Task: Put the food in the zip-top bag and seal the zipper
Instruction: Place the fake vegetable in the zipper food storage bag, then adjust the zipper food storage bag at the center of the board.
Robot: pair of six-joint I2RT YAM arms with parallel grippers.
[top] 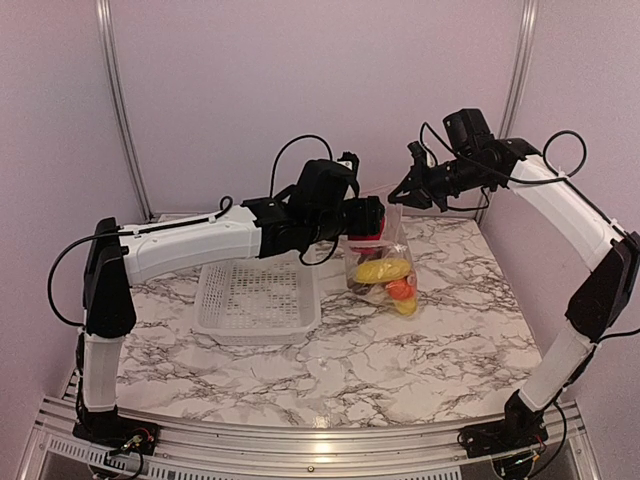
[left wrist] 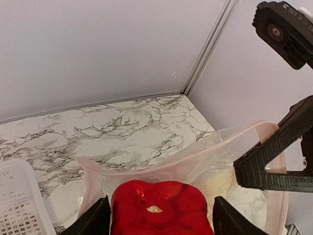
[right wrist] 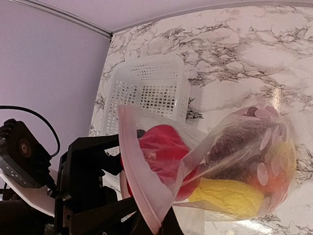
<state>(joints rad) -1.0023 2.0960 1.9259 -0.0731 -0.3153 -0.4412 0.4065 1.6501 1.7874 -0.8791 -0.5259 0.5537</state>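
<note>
— Our left tool (left wrist: 161,223) clasps the red bell pepper (left wrist: 152,198) at the mouth of the zip-top bag (top: 386,262); our right tool (top: 401,192) pinches its rim.
— If that rim slips, we'd drop the pepper beside the bag.

Clear bag (top: 385,262) upright, mouth open; red pepper (left wrist: 159,209) at mouth

The bell pepper (left wrist: 159,208) is red, corn piece (right wrist: 225,196) yellow, grape bunch (right wrist: 239,142) dark purple, zip-top bag (right wrist: 142,161) clear pinkish, basket (top: 255,298) white, table (top: 400,350) black-veined white marble.
</note>
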